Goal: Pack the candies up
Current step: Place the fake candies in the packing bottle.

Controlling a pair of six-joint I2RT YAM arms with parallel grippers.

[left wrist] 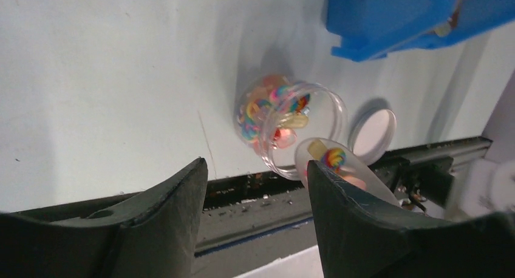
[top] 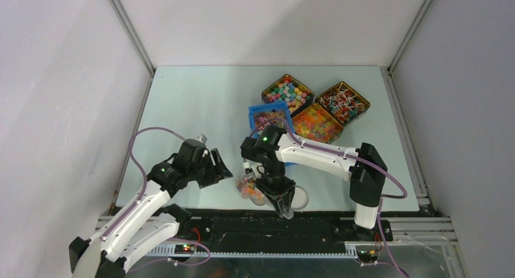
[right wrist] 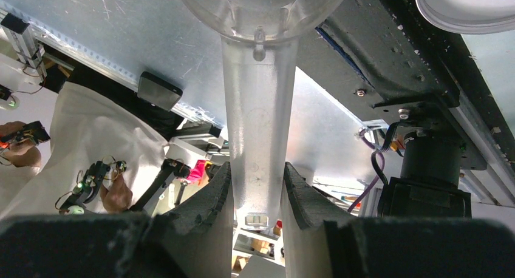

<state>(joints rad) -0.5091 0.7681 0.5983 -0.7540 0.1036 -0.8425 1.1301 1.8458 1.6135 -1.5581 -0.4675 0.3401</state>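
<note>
Worktop (top: pixel 200 108), pale. Candies (top: pixel 316 123): main stock fills an open tin (top: pixel 328 141) at 2 to 3 o'clock from worktop centre. That tin touches two more tins at its 11 and 1. One has mixed-colour sweets (top: pixel 287 91), the other lollipops (top: pixel 343 102). Blue bin (left wrist: pixel 413 17) sits just at 9 o'clock of the candy tin, partly under the right arm.

More candies are in a clear jar (left wrist: pixel 322 108) at 6 o'clock on the worktop, close to the near edge. They are orange, pink and rainbow-swirl pieces, bunched at the jar's closed end. Jar looks tipped, with its mouth turned toward 4 o'clock in the left wrist view. White lid (left wrist: pixel 371 132) lies flat at 3 o'clock of the jar, apart from it.

Right jaws: clenched on the handle of a clear plastic scoop (right wrist: pixel 258 138). Both fingers (right wrist: pixel 206 211) press the handle sides. Scoop bowl is at the jar mouth, holding a swirl candy and a pinkish one. Whether bowl and jar rim touch, I cannot tell.

Left jaws: released, fingers (left wrist: pixel 164 223) partly open with nothing between them. They hang above the worktop at 9 o'clock of the jar, apart from it and facing it.
</note>
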